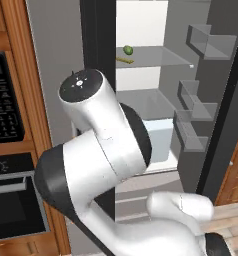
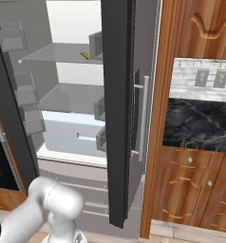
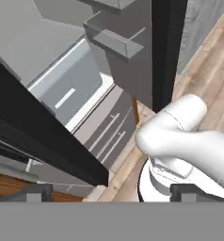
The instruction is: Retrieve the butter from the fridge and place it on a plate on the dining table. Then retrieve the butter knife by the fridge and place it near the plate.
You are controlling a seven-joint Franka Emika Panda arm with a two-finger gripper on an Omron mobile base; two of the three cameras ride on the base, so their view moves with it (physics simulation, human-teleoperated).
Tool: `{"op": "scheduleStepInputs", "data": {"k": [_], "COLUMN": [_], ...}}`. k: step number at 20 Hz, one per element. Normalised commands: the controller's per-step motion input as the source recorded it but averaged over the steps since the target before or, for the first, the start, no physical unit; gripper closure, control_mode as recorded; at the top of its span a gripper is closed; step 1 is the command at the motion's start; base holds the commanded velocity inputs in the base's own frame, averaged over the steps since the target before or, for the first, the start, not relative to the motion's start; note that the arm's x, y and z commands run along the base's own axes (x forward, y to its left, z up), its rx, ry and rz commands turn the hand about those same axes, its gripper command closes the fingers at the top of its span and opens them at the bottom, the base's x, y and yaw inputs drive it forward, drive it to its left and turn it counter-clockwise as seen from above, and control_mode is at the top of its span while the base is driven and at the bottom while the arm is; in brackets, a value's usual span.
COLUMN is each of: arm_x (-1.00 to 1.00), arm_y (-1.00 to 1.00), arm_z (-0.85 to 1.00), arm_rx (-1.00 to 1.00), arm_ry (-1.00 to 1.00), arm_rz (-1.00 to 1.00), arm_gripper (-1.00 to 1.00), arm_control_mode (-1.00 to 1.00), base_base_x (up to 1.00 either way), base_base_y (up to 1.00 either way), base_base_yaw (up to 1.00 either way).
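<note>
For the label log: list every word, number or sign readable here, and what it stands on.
No text can be read.
Oven control panel: rows of pale key markings, too small and blurred to read.
Fridge, its shelves and door bins: no labels.

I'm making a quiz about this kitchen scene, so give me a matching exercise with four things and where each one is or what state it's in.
Things:
1. butter
2. green fruit
3. fridge
4. oven

Places or states:
A. doors swung open
B. built into the wooden cabinets left of the fridge
C. lying flat at the front of the upper shelf
D. round, just behind the butter

Pairs: 1-C, 2-D, 3-A, 4-B
</note>
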Motion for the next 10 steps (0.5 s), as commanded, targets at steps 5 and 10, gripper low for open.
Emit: {"op": "scheduleStepInputs", "data": {"k": [5,10], "arm_x": [0.09,0.41], "arm_y": [-1.00,-0.60], "arm_z": [0.09,0.02], "arm_rx": [0.82,0.67], "arm_ry": [0.10,0.03], "arm_rz": [0.03,0.02], "arm_gripper": [-1.00,-1.00], "arm_control_mode": [-1.00,-1.00], "base_base_x": [0.00,0.00], "base_base_y": [0.00,0.00], "base_base_yaw": [0.00,0.00]}}
